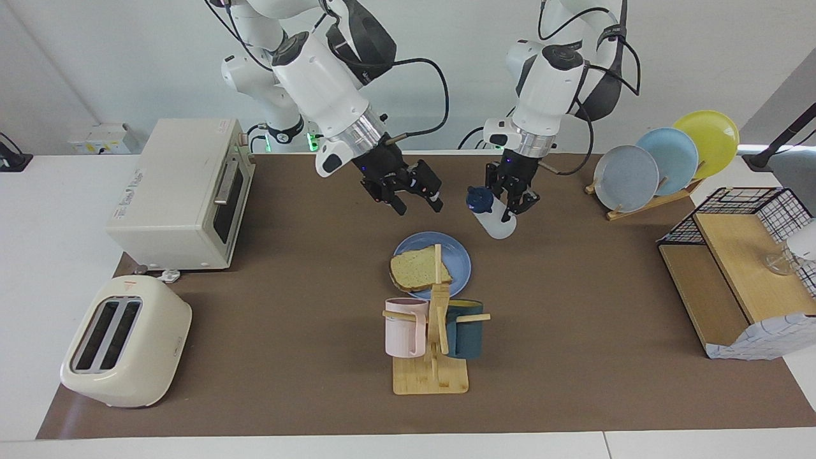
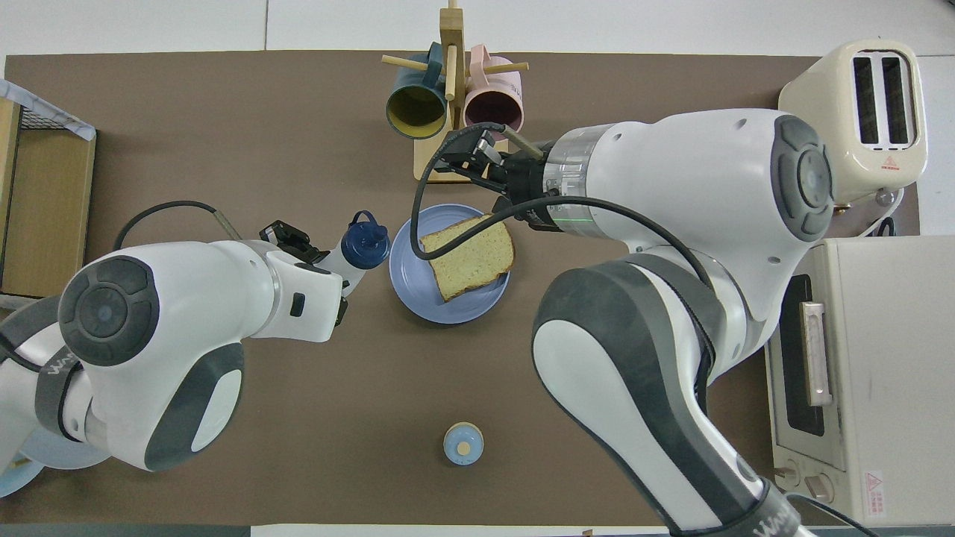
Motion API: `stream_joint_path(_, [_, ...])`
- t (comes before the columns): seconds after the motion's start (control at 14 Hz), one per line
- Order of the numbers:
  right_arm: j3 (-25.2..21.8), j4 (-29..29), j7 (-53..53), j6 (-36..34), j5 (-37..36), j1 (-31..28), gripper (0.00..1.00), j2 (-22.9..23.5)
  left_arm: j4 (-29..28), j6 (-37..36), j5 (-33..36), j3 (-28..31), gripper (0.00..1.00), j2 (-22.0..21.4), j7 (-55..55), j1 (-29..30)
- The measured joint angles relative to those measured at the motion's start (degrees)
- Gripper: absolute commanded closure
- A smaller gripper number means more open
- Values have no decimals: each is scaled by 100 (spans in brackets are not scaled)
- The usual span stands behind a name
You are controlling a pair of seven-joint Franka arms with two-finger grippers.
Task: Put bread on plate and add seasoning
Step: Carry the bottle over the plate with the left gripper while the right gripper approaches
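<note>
Left gripper (image 1: 515, 205): clamped on the seasoning, a small translucent white plastic bottle with a navy flip-spout cap (image 1: 489, 215), held tilted in the air just beside the plate.
Right gripper (image 1: 417, 197): fingers apart, empty, raised over the table near the plate.
Bread: one toasted, brown-crusted square slice (image 1: 417, 268) lying on the round medium-blue plate (image 1: 459, 255).
Nearby: wooden mug rack (image 1: 433, 357).
</note>
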Motion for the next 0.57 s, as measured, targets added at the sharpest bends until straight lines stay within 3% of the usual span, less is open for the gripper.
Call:
stream_joint_path(0.14, [15,54,0,12,-121,169,48,-1,27,-168,-98,3,100,-13,269,0])
stream_joint_path(0.57, [63,96,20,-11,-748,608,56,-82,124,-552,-555,20,100,-16,815,0])
